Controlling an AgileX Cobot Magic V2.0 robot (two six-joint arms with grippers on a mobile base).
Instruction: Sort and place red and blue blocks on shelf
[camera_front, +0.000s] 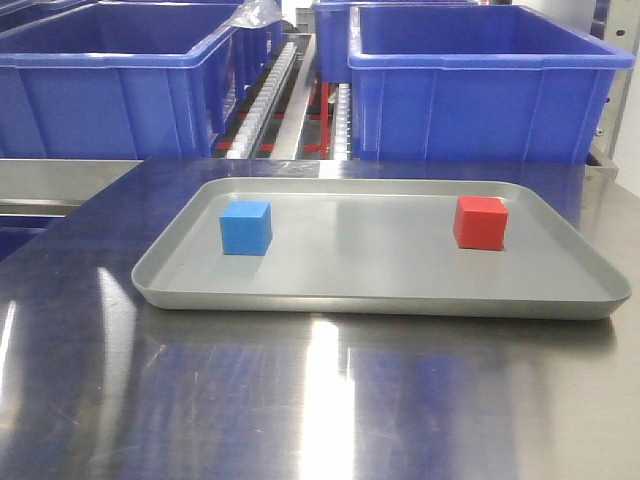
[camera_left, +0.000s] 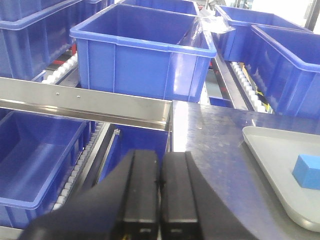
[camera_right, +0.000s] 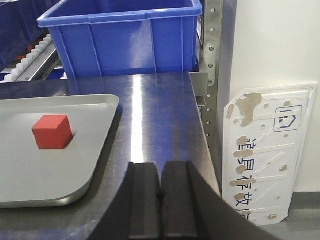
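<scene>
Grey and shallow, the tray lies on the steel surface, with the blue block near its left edge and the red block near its right edge, well apart. Beyond the surface's left edge the shelf shows its brushed-metal rail and what seem to be white rollers under the blue tubs. The left claw and the right claw are both clenched on nothing, the left by the surface's left edge and the right over the surface near its right edge, clear of both blocks.
</scene>
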